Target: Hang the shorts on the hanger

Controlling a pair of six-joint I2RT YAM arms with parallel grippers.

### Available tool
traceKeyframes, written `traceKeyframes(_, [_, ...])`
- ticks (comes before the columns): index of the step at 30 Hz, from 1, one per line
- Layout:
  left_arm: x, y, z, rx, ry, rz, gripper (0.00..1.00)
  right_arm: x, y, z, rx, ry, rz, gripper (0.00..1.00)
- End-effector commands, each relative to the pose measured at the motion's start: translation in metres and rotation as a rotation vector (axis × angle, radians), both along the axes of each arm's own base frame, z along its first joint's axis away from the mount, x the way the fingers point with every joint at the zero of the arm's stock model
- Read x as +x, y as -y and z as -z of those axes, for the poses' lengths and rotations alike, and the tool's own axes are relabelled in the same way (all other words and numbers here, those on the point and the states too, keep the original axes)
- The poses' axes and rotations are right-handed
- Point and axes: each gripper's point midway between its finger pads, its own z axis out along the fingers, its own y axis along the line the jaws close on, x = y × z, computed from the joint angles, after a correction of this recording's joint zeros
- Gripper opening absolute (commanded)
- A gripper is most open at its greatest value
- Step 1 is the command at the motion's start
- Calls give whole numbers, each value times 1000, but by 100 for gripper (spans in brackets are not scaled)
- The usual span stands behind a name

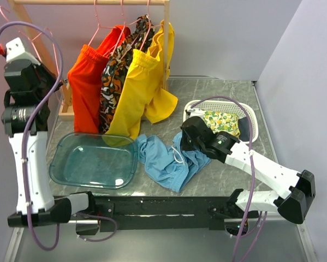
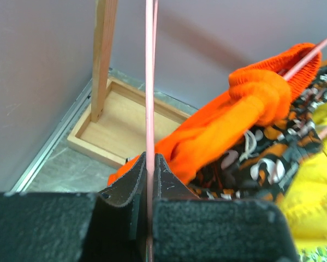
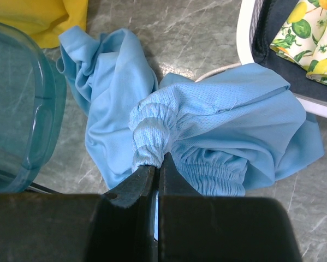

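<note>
The light sky-blue shorts [image 1: 163, 161] lie crumpled on the table in front of the arms, and they fill the right wrist view [image 3: 223, 114]. My right gripper [image 1: 184, 143] is low over their right side, shut on a bunched piece of the elastic waistband [image 3: 156, 166]. My left gripper [image 1: 58, 83] is raised at the far left beside the rack. It is shut on the thin pink wire hanger [image 1: 41, 48], whose wire runs straight up between the fingers [image 2: 149, 164] in the left wrist view [image 2: 149, 82]. The hanger is bare.
A wooden rack [image 1: 87, 3] at the back holds orange-red shorts [image 1: 87, 87], a patterned garment [image 1: 117, 76] and yellow shorts [image 1: 138, 93] on pink hangers. A clear teal tray [image 1: 65, 164] sits front left. A white basket [image 1: 249, 114] holds lemon-print cloth [image 1: 222, 121].
</note>
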Motion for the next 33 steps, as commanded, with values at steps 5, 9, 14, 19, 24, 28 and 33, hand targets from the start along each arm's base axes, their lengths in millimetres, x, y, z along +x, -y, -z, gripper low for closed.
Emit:
traceKeyframes(5, [-53,13,-21,-50,71,11,1,4,-4,-24,39,46,6,0])
traceKeyframes(9, [-83,16,-26,-55,111,11,1,3,-3,-23,35,44,6,0])
traceKeyframes(14, [-103,40,-38,-75,156,129,1,4,0,-27,29,49,15,0])
traceKeyframes(19, [-116,97,-45,-112,183,382,1,6,5,-30,20,62,43,0])
traceKeyframes(24, [-116,133,-39,-73,148,501,1,7,7,-27,12,53,68,0])
traceKeyframes(28, [-128,180,-34,-37,152,687,1,9,12,-23,-3,54,103,0])
traceKeyframes(33, [-142,223,-12,33,122,833,1,13,23,-17,-42,52,162,0])
